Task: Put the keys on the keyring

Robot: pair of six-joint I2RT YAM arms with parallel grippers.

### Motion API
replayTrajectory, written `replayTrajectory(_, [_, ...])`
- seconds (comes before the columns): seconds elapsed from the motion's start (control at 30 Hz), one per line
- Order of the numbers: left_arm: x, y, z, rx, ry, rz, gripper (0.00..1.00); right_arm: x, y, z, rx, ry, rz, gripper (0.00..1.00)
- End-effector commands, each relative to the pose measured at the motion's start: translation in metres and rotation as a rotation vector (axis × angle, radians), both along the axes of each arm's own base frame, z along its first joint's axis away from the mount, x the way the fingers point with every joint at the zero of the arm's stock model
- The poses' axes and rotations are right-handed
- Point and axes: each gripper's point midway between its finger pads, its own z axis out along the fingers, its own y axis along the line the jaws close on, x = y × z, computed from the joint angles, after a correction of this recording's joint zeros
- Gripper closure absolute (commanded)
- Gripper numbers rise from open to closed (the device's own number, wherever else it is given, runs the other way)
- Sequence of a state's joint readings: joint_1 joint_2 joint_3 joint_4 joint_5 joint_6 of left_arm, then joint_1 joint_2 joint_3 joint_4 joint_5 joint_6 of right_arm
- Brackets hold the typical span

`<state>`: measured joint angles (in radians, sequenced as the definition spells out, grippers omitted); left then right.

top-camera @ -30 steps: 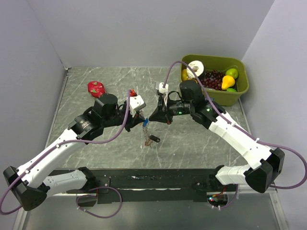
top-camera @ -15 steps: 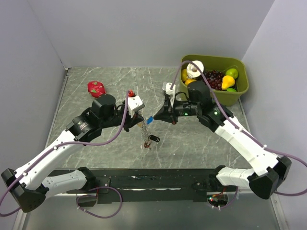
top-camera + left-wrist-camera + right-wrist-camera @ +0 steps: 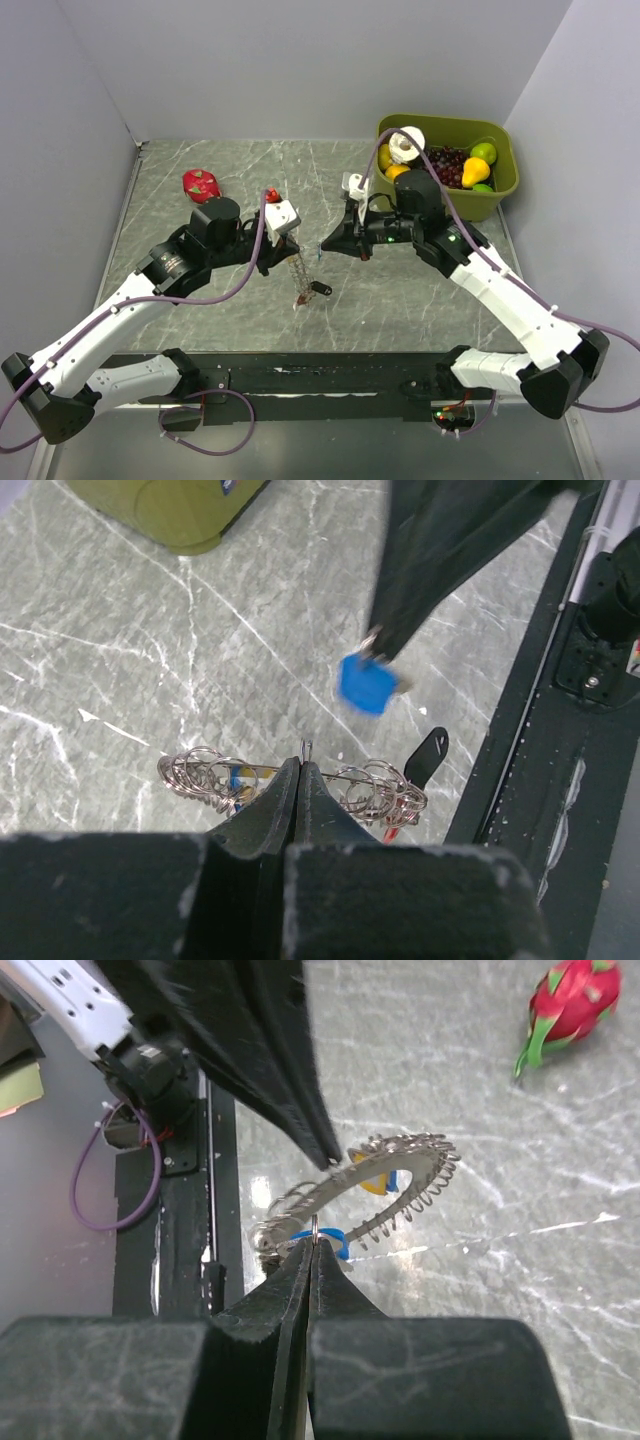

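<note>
The left jaws are pressing together on the thin wire of the keyring (image 3: 437, 1172), pinching it about midway along. Clusters of small split rings (image 3: 200, 775) are bunching on the wire to either side of the tips, and a black fob (image 3: 428, 754) is dangling past one cluster, above the bench (image 3: 150, 660). The right jaws are also pressed together, nipping the tiny metal loop at the top of a blue key (image 3: 367, 683). The key is hanging free just under their tips, near the left jaws but apart from the wire. It looks very light and stiff, and held by its loop alone it is probably free to swing and twist, so its hole may be wandering off line. A pinch across the flat blue head would likely steady it better, though the smooth plastic could slip. The ring wire seems springy and slick, and the fob and split rings are probably dragging it sideways, so a hold close to its opening would help. Where that opening lies, the views are not showing.
</note>
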<state>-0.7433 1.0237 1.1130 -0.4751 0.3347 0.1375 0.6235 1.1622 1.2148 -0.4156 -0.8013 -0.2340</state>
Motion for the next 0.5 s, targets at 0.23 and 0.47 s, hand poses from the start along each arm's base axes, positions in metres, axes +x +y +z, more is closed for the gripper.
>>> replayTrajectory(0.23, [-0.011,-0.015,0.033,-0.128,-0.047,-0.084,0.99,0.009,0.016,-0.015,0.000,0.050,0.049,1.00])
replayTrajectory(0.47, [-0.009,-0.015,0.030,-0.126,-0.046,-0.069,0.99,-0.001,0.024,-0.009,0.026,0.042,0.097,1.00])
